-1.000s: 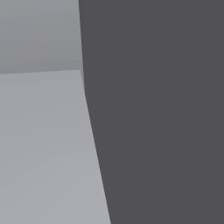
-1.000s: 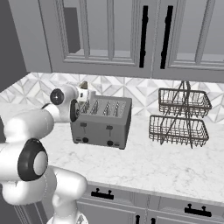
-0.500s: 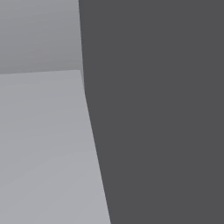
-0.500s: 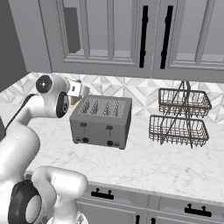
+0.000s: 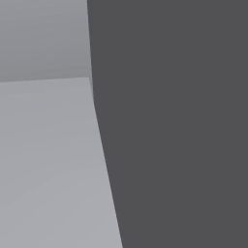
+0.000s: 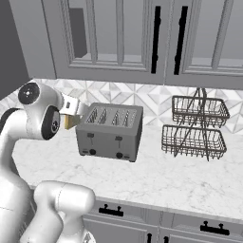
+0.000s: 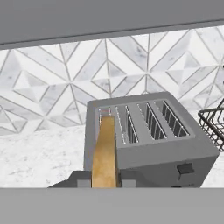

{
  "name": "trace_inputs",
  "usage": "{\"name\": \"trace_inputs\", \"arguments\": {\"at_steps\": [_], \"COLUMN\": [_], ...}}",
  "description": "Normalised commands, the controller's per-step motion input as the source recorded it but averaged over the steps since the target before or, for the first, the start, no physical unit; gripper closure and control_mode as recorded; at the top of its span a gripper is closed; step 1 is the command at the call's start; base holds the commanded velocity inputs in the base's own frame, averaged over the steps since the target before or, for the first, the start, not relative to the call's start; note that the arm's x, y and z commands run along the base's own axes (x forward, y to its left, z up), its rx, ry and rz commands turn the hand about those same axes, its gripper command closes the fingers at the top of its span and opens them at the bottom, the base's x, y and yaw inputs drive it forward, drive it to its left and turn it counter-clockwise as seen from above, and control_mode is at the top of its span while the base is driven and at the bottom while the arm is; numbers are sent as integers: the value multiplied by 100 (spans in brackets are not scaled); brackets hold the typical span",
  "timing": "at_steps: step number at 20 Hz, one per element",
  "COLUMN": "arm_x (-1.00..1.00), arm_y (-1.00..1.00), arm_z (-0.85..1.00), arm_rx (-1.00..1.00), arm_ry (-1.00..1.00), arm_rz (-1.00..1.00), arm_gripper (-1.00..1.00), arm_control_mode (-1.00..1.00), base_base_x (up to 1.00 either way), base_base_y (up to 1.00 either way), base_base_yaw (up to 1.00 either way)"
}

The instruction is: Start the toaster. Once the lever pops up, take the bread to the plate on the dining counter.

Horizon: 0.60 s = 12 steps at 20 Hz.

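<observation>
The bread (image 7: 104, 151) is a tan slice seen edge-on, rising from between my fingertips, and my gripper (image 7: 105, 180) is shut on it. From the right base view the bread (image 6: 71, 122) hangs in the air just left of the grey four-slot toaster (image 6: 110, 131), clear of its slots, under my gripper (image 6: 70, 110). In the hand view the toaster (image 7: 148, 135) lies just beyond the slice, and its slots look empty. The plate and the dining counter are out of view.
A two-tier dark wire basket rack (image 6: 197, 128) stands right of the toaster on the white marble counter (image 6: 156, 178). Grey upper cabinets (image 6: 156, 38) hang low above. A dark grey panel (image 5: 174, 121) stands close in front in the left base view.
My arm has swung to the left and toward the front, carrying the bread from the air by the toaster's back left corner to the air at its left side. The toaster and rack have not moved.
</observation>
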Motion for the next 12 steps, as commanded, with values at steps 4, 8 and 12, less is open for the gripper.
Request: {"name": "trace_inputs", "arguments": {"at_steps": [4,8,12], "arm_x": [-88,-84,-76], "arm_y": [-23,-16,-8], "arm_z": [1,9,0], "arm_rx": [0,0,0], "arm_ry": [7,6,5], "arm_rz": [0,0,0], "arm_gripper": [100,100,100], "arm_control_mode": [-100,-100,-100], "base_base_x": [0,0,0], "base_base_y": [0,0,0], "base_base_yaw": [0,0,0]}}
